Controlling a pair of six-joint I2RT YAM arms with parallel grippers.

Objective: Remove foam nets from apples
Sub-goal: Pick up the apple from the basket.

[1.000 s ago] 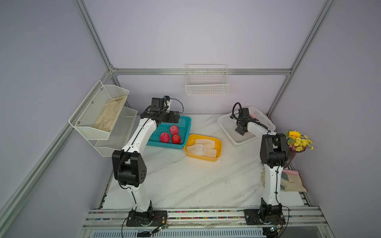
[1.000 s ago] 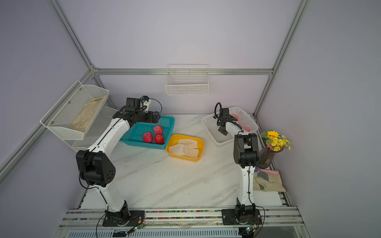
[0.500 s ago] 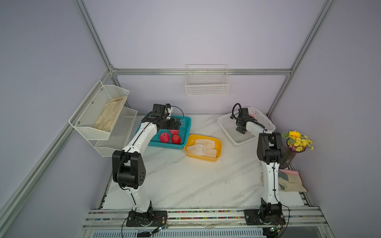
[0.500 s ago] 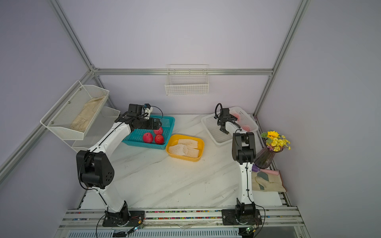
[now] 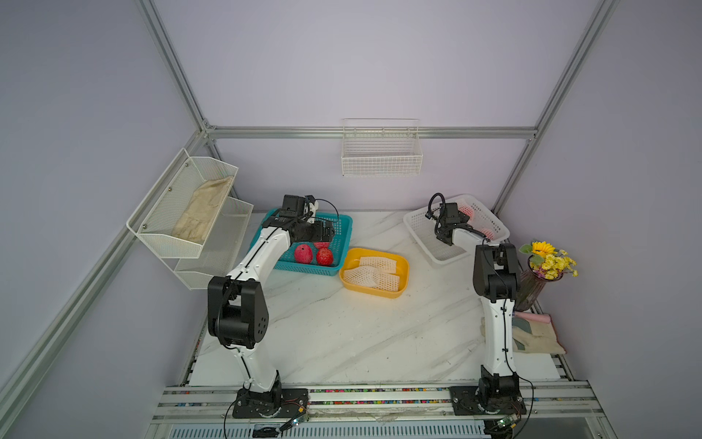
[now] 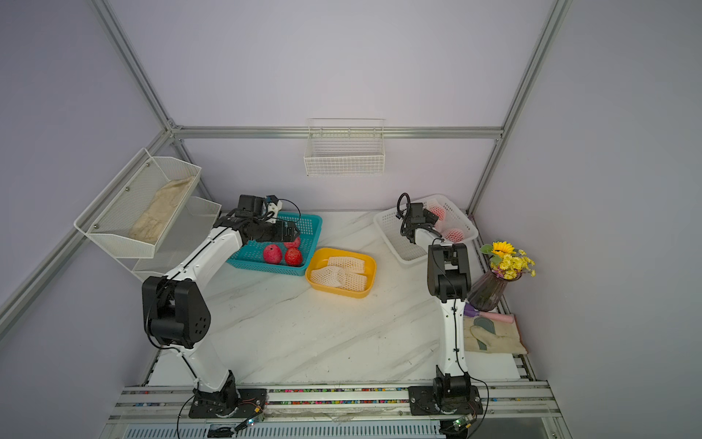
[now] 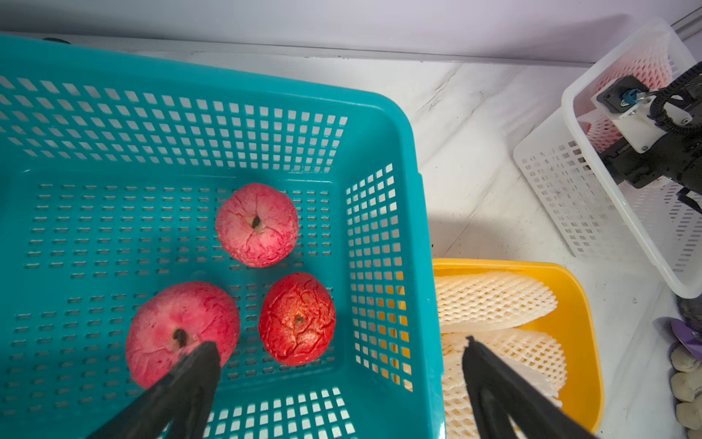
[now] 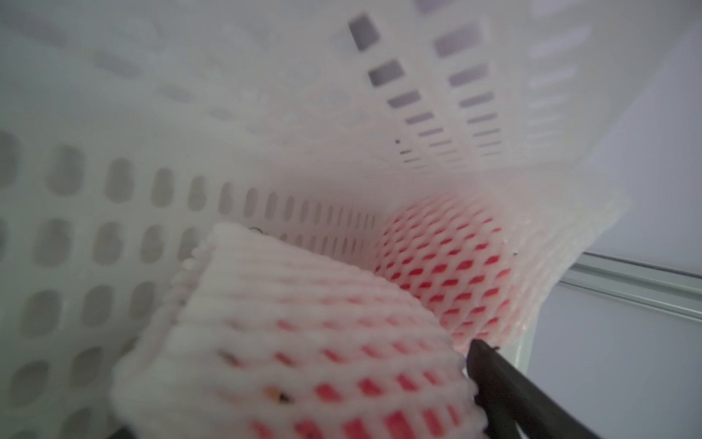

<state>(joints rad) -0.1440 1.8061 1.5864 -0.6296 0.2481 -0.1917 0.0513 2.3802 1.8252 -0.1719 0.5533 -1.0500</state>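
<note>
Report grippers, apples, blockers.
Left gripper open above three bare red apples in teal basket. Right gripper open, straddling foam-netted apple in white lattice basket. Unobstructed.

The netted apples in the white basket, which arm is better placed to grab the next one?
Right. The right hand is open and down in the white basket, close against a netted apple. The left hand hangs open over the teal basket, where three apples lie bare.

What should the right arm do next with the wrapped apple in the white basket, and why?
Probably close the right fingers on the netted apple in the white basket. They stand open with the apple between them, not yet gripping, so a gentle squeeze looks like the next step.
</note>
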